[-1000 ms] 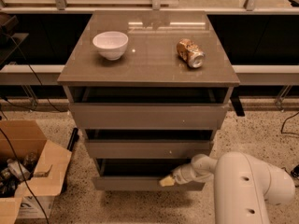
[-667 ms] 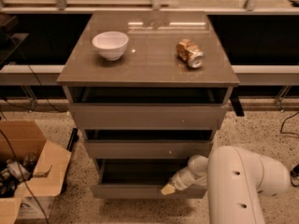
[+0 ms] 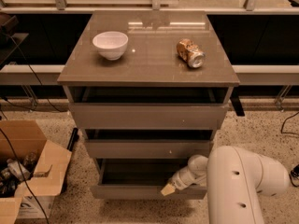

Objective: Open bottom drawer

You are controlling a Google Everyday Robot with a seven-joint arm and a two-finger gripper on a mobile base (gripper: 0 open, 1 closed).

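Camera view looks down on the front of the table (image 3: 154,69), and the bottom drawer (image 3: 131,191) sits lowest of three, its plain flat front running left to right just above the floor. The front stands proud of the middle drawer (image 3: 145,149) above it, with a dark opening showing behind its top edge, so I judge it partly open and the pull unfinished. The gripper (image 3: 168,189) is at that top edge, right of the front's middle, its tan tip pointing down and to the left from the white arm (image 3: 243,181) that enters at the lower right. The drawer lies directly under and behind the tip, and its slide runs toward the camera, square to the long axis of the front; the coming pull should follow that line. Because the contact is off-centre to the right, the drawer may skew on its runners. Whether the gripper is closed on the edge, hooked behind it or only resting on it I cannot tell. The arm covers the drawer's right end and the floor beside it, and the drawer's inside is too dark to read.
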